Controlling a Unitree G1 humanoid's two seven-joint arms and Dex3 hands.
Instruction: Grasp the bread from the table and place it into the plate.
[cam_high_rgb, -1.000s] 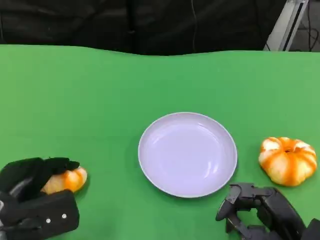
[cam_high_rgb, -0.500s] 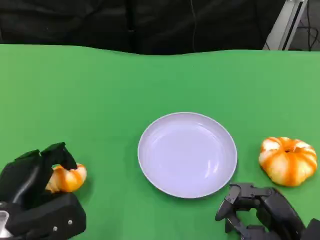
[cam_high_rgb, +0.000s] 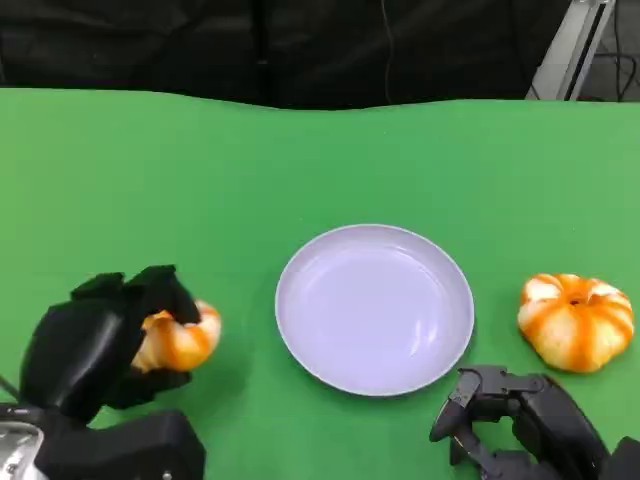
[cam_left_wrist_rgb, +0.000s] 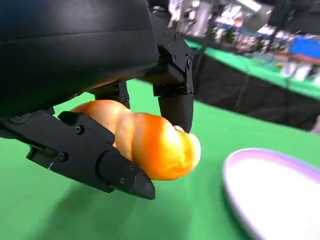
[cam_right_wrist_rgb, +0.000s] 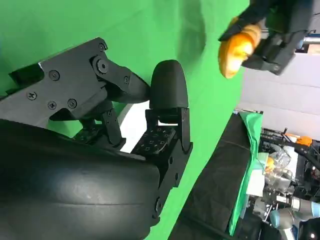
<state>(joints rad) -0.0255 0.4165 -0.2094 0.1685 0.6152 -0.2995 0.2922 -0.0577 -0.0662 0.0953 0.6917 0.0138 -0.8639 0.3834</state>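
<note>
Fingers of left hand clamped on bread, long axis toward plate; right hand fingers closed.

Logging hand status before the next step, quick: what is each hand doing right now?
Left hand: holding the bread, off the table.
Right hand: holds nothing, fingers closed, resting near the plate.

I see the plate mid-table, my left hand with bread left of it, another bread on its right.
</note>
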